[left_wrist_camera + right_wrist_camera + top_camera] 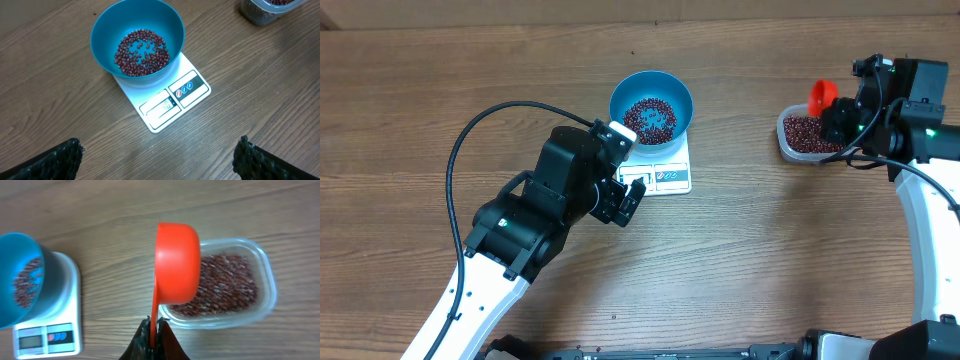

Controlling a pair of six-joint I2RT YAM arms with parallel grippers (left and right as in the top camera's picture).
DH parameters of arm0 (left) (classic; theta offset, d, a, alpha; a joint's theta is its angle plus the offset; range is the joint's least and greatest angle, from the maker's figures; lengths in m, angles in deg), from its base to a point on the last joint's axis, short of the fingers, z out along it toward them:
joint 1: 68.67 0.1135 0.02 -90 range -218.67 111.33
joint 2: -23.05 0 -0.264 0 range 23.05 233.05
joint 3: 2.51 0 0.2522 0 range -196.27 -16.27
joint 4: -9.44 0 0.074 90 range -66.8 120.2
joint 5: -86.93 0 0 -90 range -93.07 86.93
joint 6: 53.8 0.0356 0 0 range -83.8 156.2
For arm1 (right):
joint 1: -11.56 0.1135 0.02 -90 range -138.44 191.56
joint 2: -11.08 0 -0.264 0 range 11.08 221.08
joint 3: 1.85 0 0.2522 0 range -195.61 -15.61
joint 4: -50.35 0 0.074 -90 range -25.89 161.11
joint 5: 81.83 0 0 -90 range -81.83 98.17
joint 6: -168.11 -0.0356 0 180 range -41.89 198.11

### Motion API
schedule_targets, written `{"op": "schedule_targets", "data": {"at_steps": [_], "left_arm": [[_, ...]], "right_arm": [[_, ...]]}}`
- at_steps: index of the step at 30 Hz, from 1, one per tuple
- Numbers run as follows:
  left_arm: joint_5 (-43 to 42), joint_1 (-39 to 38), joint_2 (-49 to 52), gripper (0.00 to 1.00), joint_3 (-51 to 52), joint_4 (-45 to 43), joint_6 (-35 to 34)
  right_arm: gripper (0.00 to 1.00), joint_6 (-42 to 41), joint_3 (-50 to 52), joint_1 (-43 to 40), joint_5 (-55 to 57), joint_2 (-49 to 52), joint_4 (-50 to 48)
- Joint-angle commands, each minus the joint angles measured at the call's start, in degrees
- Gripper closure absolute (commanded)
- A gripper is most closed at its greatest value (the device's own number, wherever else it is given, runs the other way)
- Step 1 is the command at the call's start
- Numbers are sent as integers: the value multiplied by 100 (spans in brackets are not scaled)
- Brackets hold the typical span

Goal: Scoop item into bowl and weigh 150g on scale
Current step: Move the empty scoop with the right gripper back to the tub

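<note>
- The wooden table [420, 80] carries everything; its far edge runs along the top of the overhead view.
- The left gripper [628, 198] hangs above the table on the near side of the scale. Its jaws stand wide apart and they grasp nothing.
- The right gripper [155, 342] is near the right edge of the table. Its jaws are clenched on the thin handle of the scoop.
- The blue bowl [165, 25] stands on the scale, about midway between the left and right edges and towards the far edge. It covers the far part of the scale.
- The clear plastic tub [260, 280] sits on the table near the right edge, well apart from the bowl.
- The white scale [170, 107] lies flat on the table, with display and buttons on its near side. The digits are too small to read.
- The orange scoop [175, 262] is held above the tub, its cup turned on its side. I cannot tell if it holds anything.
- The beans [141, 52] cover the bottom of the bowl in a thin layer. More beans fill the tub.
</note>
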Motion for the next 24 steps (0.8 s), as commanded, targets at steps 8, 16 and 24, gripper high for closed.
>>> {"op": "schedule_targets", "data": {"at_steps": [8,16,24], "left_arm": [[59,28,-33,1,-107,0,-74],[59,28,-33,1,-107,-2,-74],[59,28,-33,0,-107,0,-74]], "right_arm": [[96,310,-125,79,1427,63,415],[96,658,-120,79,1405,623,367],[96,916,-118,79,1408,1102,133]]}}
